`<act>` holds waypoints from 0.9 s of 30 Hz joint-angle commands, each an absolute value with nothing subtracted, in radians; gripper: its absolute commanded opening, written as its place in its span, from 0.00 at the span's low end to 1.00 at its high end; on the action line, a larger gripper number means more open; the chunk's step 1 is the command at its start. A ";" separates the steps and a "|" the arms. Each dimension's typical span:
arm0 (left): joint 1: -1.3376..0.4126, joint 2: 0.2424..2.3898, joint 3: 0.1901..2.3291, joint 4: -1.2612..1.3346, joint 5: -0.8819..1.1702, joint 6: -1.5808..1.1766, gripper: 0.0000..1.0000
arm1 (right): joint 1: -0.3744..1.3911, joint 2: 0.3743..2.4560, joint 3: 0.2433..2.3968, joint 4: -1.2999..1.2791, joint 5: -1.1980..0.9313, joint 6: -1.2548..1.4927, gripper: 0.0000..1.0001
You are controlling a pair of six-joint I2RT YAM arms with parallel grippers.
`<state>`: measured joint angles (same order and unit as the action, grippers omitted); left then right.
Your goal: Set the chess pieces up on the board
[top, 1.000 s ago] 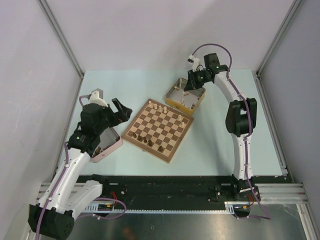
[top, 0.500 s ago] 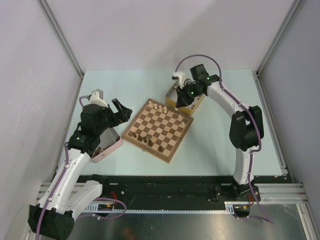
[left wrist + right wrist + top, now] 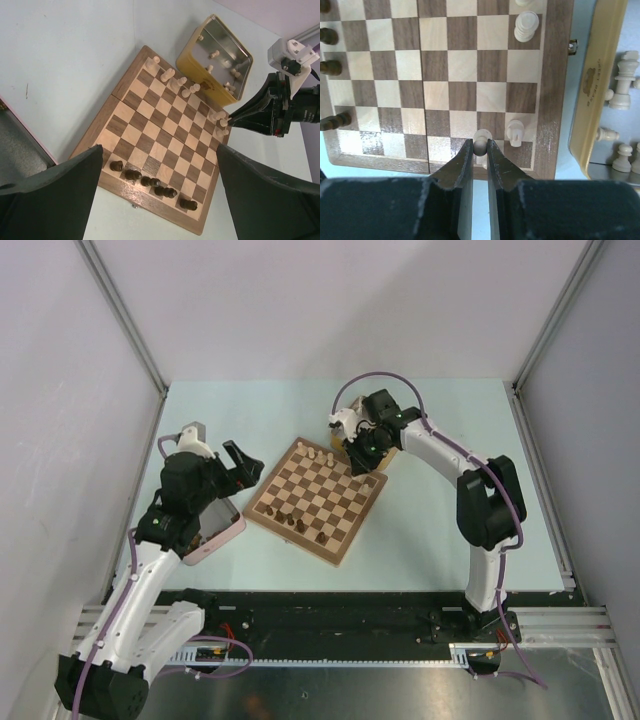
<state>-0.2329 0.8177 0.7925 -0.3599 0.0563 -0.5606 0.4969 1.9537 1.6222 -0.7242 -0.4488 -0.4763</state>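
The wooden chessboard [image 3: 320, 502] lies mid-table and also shows in the left wrist view [image 3: 165, 145] and the right wrist view [image 3: 445, 85]. Several pale pieces [image 3: 172, 80] stand along its far edge and several dark pieces [image 3: 150, 182] along its near edge. My right gripper [image 3: 480, 147] is shut on a pale pawn [image 3: 480, 140] and holds it over the board's far right corner, beside another pale piece [image 3: 515, 131]. In the top view it [image 3: 352, 452] hangs over that corner. My left gripper [image 3: 243, 460] is open and empty, above the table left of the board.
A yellow tin [image 3: 216, 59] with several pale pieces stands just past the board's far right corner. A pink tin [image 3: 215, 530] lies under my left arm, left of the board. Grey walls close in the table on three sides.
My right arm has swung left from over the yellow tin to the board's far right corner, carrying the pale pawn. The left arm has stayed put.
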 commanded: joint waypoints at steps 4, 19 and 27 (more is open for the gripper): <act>-0.225 0.787 0.773 -0.331 0.057 -0.577 1.00 | 0.515 1.940 1.615 -0.680 -0.359 -0.497 0.09; -0.222 0.781 0.767 -0.331 0.055 -0.577 1.00 | 0.538 1.988 1.595 -0.670 -0.344 -0.491 0.09; -0.224 0.782 0.769 -0.331 0.054 -0.575 1.00 | 0.543 2.011 1.597 -0.658 -0.328 -0.489 0.10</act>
<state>-0.2321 0.7971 0.7666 -0.3603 0.0559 -0.5606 0.5358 1.9942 1.5932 -0.6937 -0.3439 -0.4873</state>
